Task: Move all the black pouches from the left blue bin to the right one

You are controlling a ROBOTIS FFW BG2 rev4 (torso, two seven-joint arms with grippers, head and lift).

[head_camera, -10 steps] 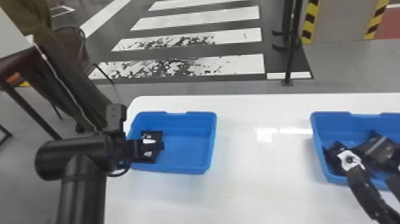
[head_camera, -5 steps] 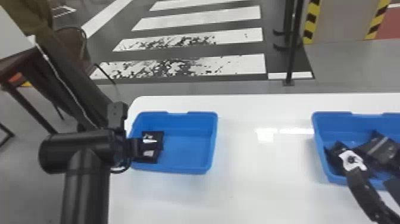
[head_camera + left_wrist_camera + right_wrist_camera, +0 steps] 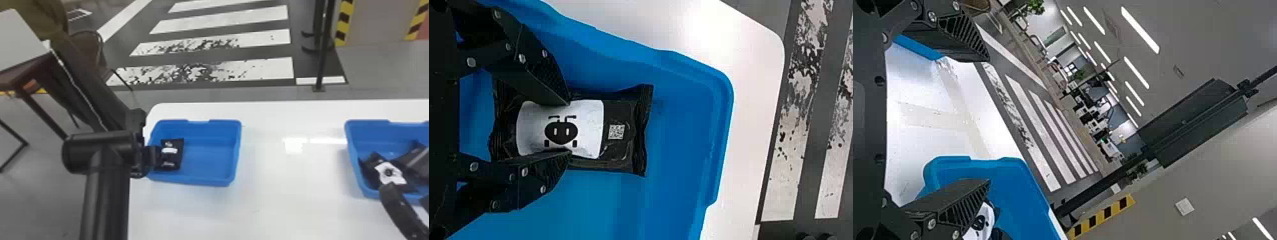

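Facing left wrist view: pouch (image 3: 624, 111) with square code (image 3: 616, 131).

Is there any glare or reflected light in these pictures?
Head view: bright patches on the white table, beside the right bin; left wrist view: a softer glow on the table; right wrist view: ceiling lamps, as bright strips.

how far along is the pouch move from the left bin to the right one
Looks mostly done: the right bin already holds at least two black pouches. At hand is the one pouch seen in the left bin, with the left gripper right at it, though a firm grip can't be confirmed. Left to do: lift it and carry it across.
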